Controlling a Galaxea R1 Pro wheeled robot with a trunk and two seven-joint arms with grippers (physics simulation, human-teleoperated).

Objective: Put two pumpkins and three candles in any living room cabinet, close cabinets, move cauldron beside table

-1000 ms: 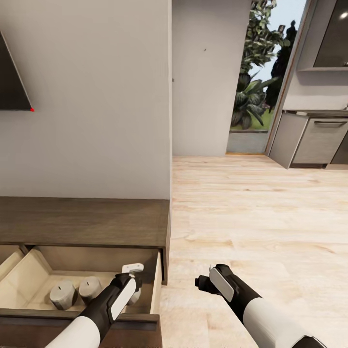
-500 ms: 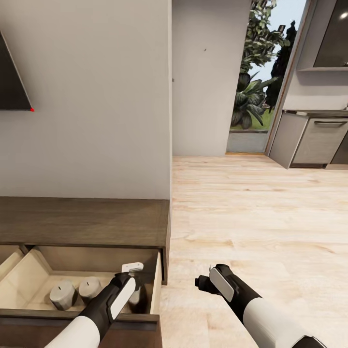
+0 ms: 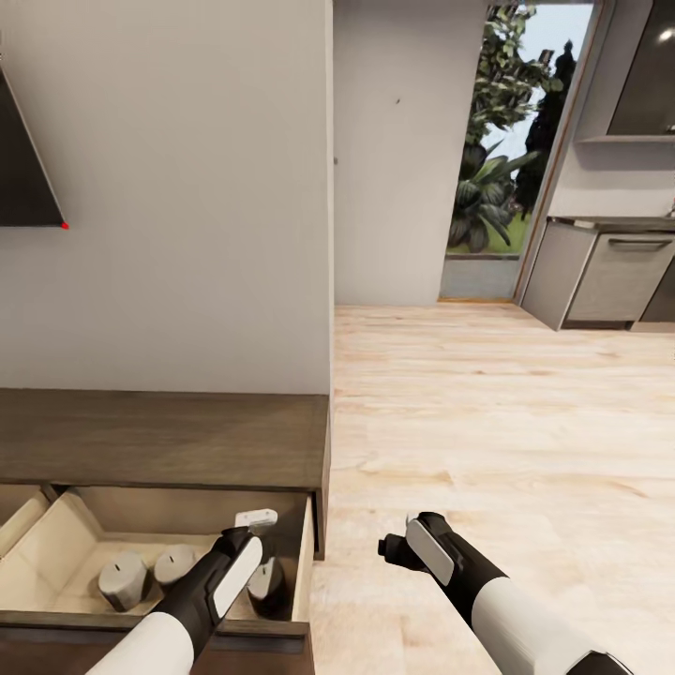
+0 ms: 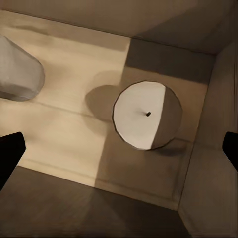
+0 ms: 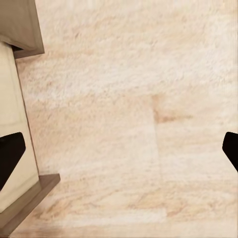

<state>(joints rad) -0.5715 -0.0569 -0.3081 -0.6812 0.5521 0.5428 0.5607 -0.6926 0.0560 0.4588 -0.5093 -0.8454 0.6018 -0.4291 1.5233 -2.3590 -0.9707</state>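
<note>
The dark-brown cabinet (image 3: 159, 436) has its right drawer (image 3: 302, 562) pulled out, showing a beige inside. Two grey-white candles (image 3: 122, 579) (image 3: 173, 565) stand side by side in it. A third candle (image 3: 265, 586) stands upright in the shaded right corner (image 4: 144, 116). My left gripper (image 3: 261, 544) hangs open just above that candle, its fingertips (image 4: 10, 148) wide apart and clear of it. Over the floor beside the drawer, my right gripper (image 3: 386, 548) is open and holds nothing. The pumpkins, cauldron and table are out of view.
A dark screen (image 3: 19, 159) hangs on the wall above the cabinet. Light wood floor (image 3: 487, 422) stretches right of the cabinet to a doorway with plants (image 3: 492, 150) and grey kitchen units (image 3: 609, 272) at the far right.
The third candle has left my left gripper and now stands on the drawer floor. The whole view has shifted slightly downward, so the camera moved. The right arm is unchanged.
</note>
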